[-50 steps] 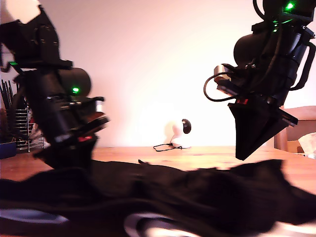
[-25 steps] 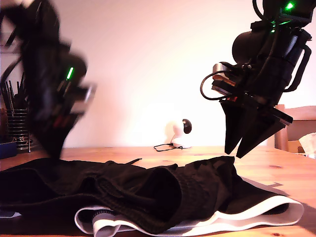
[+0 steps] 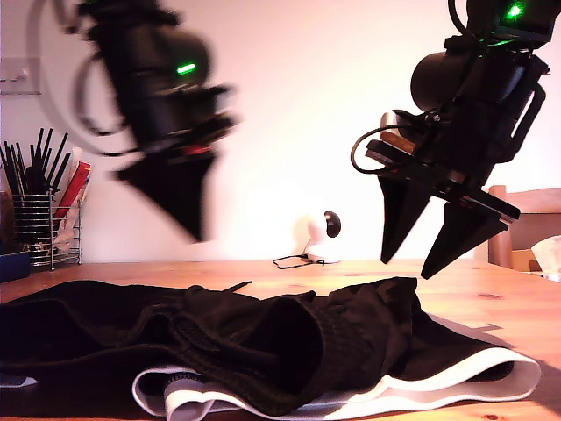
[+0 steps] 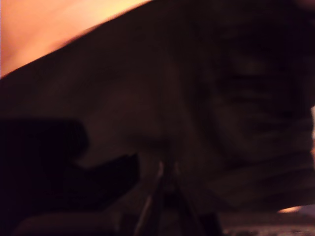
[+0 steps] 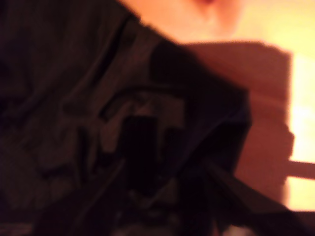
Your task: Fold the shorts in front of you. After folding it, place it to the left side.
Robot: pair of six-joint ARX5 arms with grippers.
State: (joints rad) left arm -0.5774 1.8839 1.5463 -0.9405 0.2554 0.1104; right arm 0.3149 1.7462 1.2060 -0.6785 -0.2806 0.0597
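starting at the exterior view's left, the first gripper (image 3: pixel 199 233) is hanging high above the table (image 3: pixel 517 298), well clear of the cloth and smeared by motion blur. it is reading as one dark wedge, so whether its jaws are parted or closed cannot be told, and nothing is showing in them. taking this arm as the first is a judgement, resting on the equally smeared first wrist view, which is looking down on plain black cloth.

below it, the shorts (image 3: pixel 263 351) are lying along the near edge of the table in a loose, rumpled heap. black fabric is bunching up in the middle, and a white band (image 3: pixel 491 373) is curling out toward the exterior view's right. a small white camera (image 3: pixel 314 235) is standing toward the far edge, behind the heap.

at the exterior view's right, the second gripper (image 3: pixel 407 267) is hovering just above that end of the shorts, its two fingers spread wide, gripping nothing and touching nothing.

the fold is looking only partly made: one rough lap of cloth, neither arm holding it, and the bundle not yet carried aside. the next move is probably calling for both grippers to come down on edges of the heap, pinch through the layers and draw them over evenly. the soft fabric is likely to slump and slip if caught too shallowly.
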